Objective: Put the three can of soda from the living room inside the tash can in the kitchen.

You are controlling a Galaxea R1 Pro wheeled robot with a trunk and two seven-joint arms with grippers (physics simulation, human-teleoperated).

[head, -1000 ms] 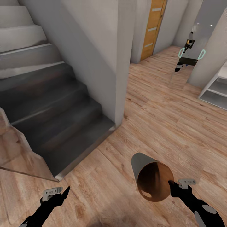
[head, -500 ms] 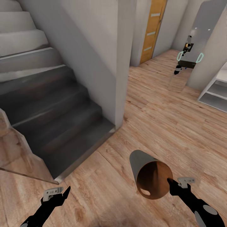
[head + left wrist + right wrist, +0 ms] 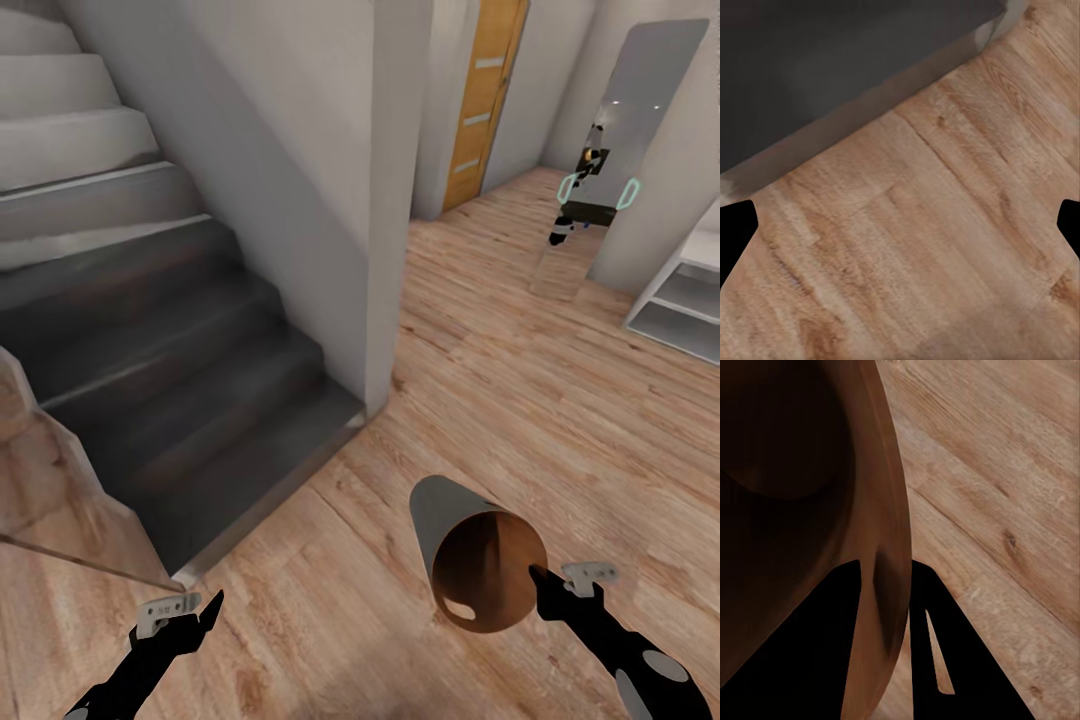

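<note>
— What is your right gripper (image 3: 540,580) doing?

— It is clamped on the rim of the tash can (image 3: 478,560). In my right wrist view, 1 finger sits inside the dark brown wall and the other outside it, with the copper rim (image 3: 891,577) pinched between them. The jaws stand only as far apart as that thin wall.

— Where is the bin itself?

— At the near right of my head view, lifted above the wood plank floor (image 3: 520,400) and tipped so its mouth faces back toward me. I can see the brown inside; the outer wall looks grey from here.

— And your left gripper (image 3: 212,607)?

— It holds nothing and touches nothing. In my left wrist view the 2 fingertips (image 3: 736,232) show at opposite edges, so the jaws are spread wide, with bare floor between them.

— What else is around you?

— A dark staircase (image 3: 150,350) rises on the left beside a grey wall (image 3: 330,180). Far ahead there is an orange door (image 3: 485,90), and a tall mirror (image 3: 625,130) at the far right shows my reflection. A white shelf unit (image 3: 690,300) stands at the right edge.
</note>
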